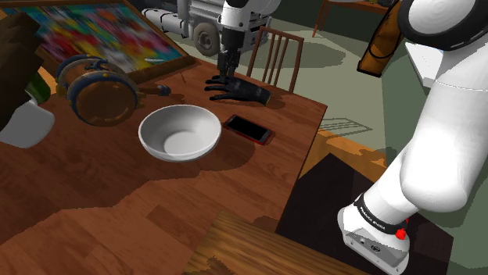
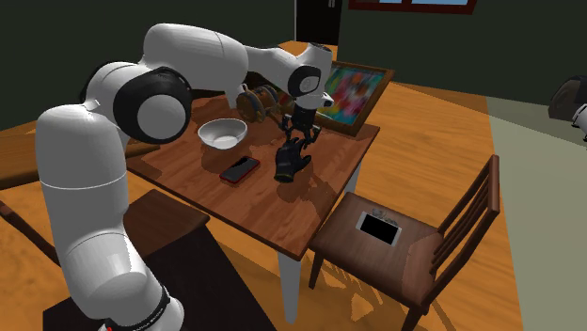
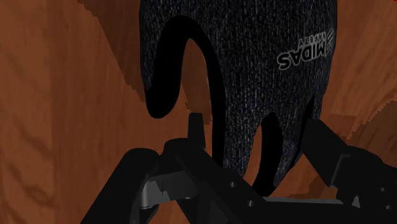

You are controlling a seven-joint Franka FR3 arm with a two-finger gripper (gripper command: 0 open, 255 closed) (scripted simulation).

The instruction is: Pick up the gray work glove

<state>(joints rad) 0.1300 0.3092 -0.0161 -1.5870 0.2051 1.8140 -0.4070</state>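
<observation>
Wooden tabletop [image 1: 94, 203] takes the lower left of the shoulder view: nearest sits one white bowl [image 1: 180, 133], one red-edged phone [image 1: 249, 129] just right of it, and beyond, at upper centre near the far edge, the single dark grey work glove [image 1: 242, 90] lying flat. One black gripper [image 1: 227, 69] stands low over the glove's finger end, jaws wide and straddling it without clasping, so I judge the approach done, with closing and lifting left. Farther back: one wooden mallet, one colourful framed picture [image 1: 109, 31], one chair [image 1: 275, 51].

The dark glove [image 3: 254, 57] bears "MIDAS", printed upside down.
</observation>
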